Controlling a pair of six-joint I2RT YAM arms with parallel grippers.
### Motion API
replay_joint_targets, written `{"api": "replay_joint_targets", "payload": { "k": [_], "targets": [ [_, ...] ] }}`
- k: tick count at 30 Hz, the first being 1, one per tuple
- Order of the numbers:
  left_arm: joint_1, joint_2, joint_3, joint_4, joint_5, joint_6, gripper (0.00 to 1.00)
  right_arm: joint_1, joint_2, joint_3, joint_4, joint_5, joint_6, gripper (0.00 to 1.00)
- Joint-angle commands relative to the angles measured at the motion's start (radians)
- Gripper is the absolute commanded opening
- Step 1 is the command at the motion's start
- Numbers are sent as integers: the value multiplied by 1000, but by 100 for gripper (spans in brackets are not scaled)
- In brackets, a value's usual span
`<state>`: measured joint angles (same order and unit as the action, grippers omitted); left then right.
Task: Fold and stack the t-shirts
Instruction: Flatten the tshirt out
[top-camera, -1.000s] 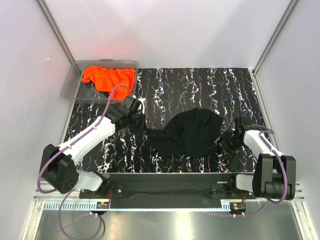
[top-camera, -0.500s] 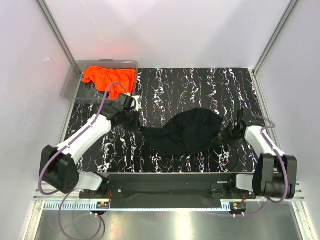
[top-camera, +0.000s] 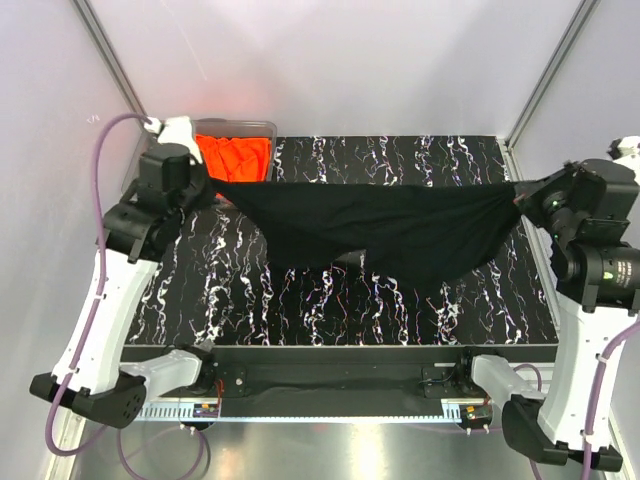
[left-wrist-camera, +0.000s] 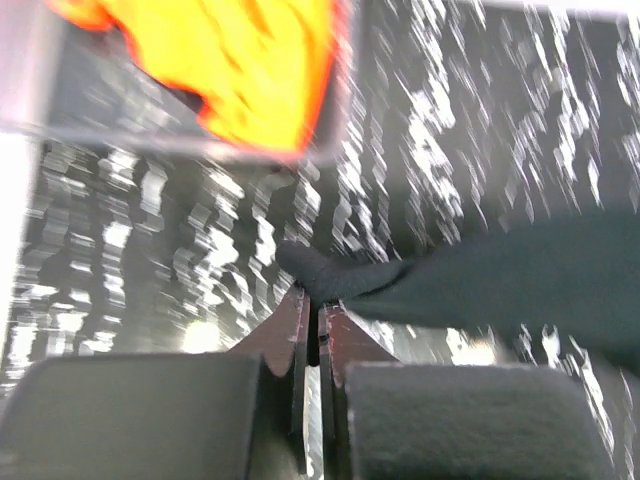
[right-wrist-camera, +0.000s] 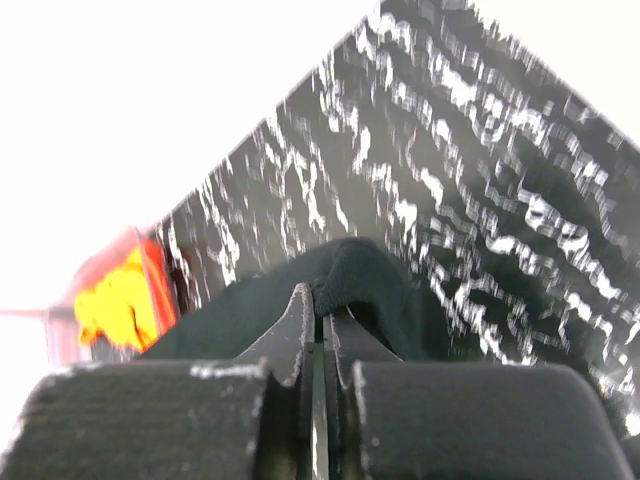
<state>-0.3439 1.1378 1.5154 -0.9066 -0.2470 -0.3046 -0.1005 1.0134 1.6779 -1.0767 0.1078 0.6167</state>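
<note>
black tee (top-camera: 380, 225) hung stretched in mid-air, left gripper (left-wrist-camera: 318, 312) and right gripper (right-wrist-camera: 318, 322) each clamped on an end, orange tee (top-camera: 238, 158) half hidden in the bin (top-camera: 250, 126), wrist views blurry

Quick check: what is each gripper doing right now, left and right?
left gripper: closed, pinching one end of the black t-shirt.
right gripper: closed, pinching the opposite end of the black t-shirt, which hangs stretched between the two.
</note>
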Motion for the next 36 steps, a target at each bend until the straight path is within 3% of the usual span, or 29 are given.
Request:
{"api": "replay_joint_targets", "payload": {
  "k": [1, 6, 10, 13, 17, 22, 25, 29, 32, 36],
  "targets": [
    [13, 34, 83, -31, -205, 65, 0, -2, 66, 57, 7, 139, -40, 0],
    [16, 120, 274, -32, -270, 120, 0, -2, 274, 225, 90, 121, -49, 0],
    [17, 123, 330, -29, -279, 124, 0, -4, 324, 374, 66, 95, -54, 0],
    [16, 64, 272, -29, -282, 111, 0, -4, 246, 303, 26, 124, -57, 0],
    [16, -30, 82, -20, -235, 78, 0, -2, 76, 195, -17, 130, -42, 0],
    [16, -73, -96, -5, -196, 33, 0, -4, 60, 113, -94, 73, -2, 0],
    [16, -44, -191, 21, -204, 39, 0, -4, 112, 62, -80, 75, 38, 0],
    [17, 32, -205, 40, -233, 53, 0, -2, 298, 94, -97, 20, 46, 0],
    [19, 114, -175, 60, -215, 85, 0, -4, 420, 92, -91, 36, 34, 0],
    [19, 252, -130, 58, -126, 88, 0, -5, 594, 66, 44, 24, -14, 1]
  ]
}}
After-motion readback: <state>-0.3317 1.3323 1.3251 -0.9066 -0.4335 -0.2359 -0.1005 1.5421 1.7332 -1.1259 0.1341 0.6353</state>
